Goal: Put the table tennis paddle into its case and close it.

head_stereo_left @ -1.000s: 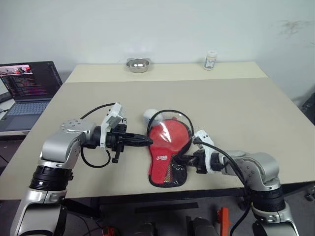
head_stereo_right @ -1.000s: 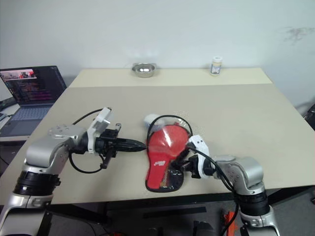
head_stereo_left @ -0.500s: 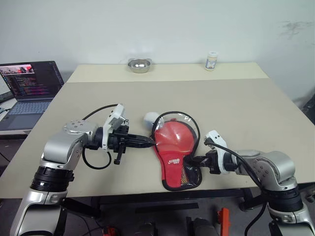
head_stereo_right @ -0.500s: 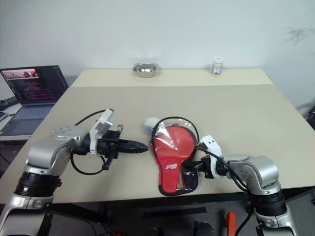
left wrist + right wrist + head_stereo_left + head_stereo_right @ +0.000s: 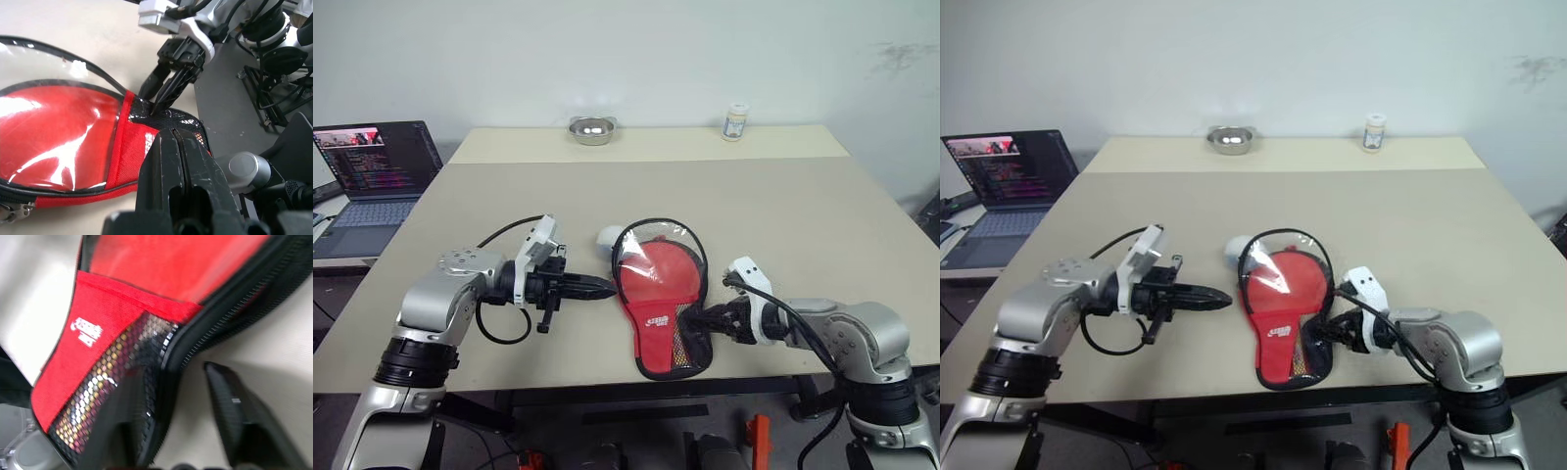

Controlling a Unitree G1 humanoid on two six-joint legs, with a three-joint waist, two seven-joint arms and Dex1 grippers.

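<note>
While the case is lying floppy and light, we're reckoning on pinching its stiff edging at six o'clock; left gripper closed empty, right gripper parted beside it.

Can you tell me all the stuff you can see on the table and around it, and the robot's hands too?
case: 1, red with a clear window, mesh pocket and black edging, near the table's front edge between the grippers
whitish rounded object: 1, white, just behind the case
metal bowl: 1, silver, far edge of the table
small jar: 1, pale with white lid, far edge, further right
table: 1, beige
laptop: 1, dark, screen lit, on a separate surface left of the table
left gripper: shut, pointing at the case's left edge
right gripper: fingers apart at the case's narrow mesh end
</note>
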